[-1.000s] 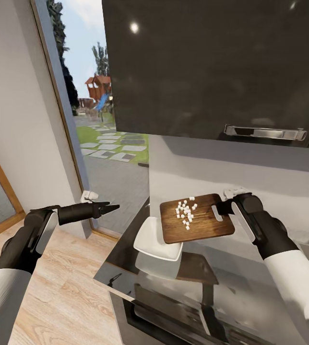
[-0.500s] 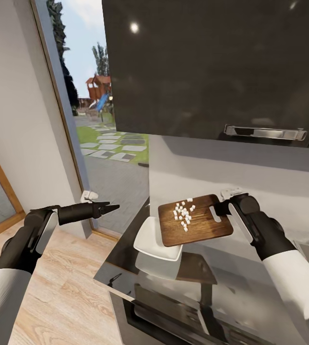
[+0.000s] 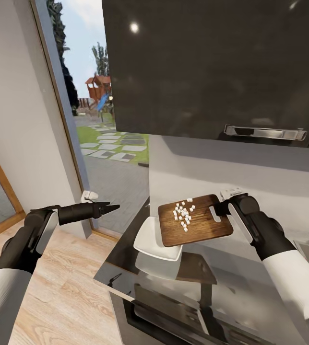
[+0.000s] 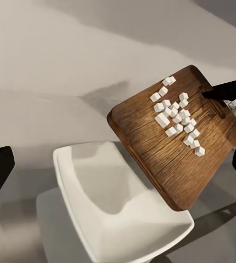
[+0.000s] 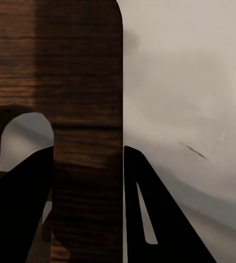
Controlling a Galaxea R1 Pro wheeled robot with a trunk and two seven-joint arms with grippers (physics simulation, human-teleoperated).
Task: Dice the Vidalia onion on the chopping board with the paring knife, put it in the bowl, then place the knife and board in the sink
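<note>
Fingers of my right gripper [image 3: 220, 206] are clamped on the handle end of the chopping board [image 3: 197, 221], one in the oblong slot and one outside the board's end edge, as the right wrist view shows plainly. I hold the board off the countertop [image 3: 250, 287], its far end hanging over the bowl [image 3: 150, 238] near the counter's left end. The diced onion [image 3: 184, 213] sits in a loose cluster of white cubes towards the middle of the board, none of it over the lip yet.

My left gripper [image 3: 107, 207] is out over the floor, well apart from the counter, its fingers wide open with nothing visibly between them.

As I judge it, the step in hand is tipping the dice into the bowl. To do it well I would lower the bowl-side end slowly, keeping the low corner inside the bowl's rim, so the cubes slide rather than bounce (a quick flick would likely scatter them across the glossy counter). My grip is at the very edge of the board, so it could pivot between the pads; I would roll gently.

The bowl looks empty in the left wrist view, white all the way across.
</note>
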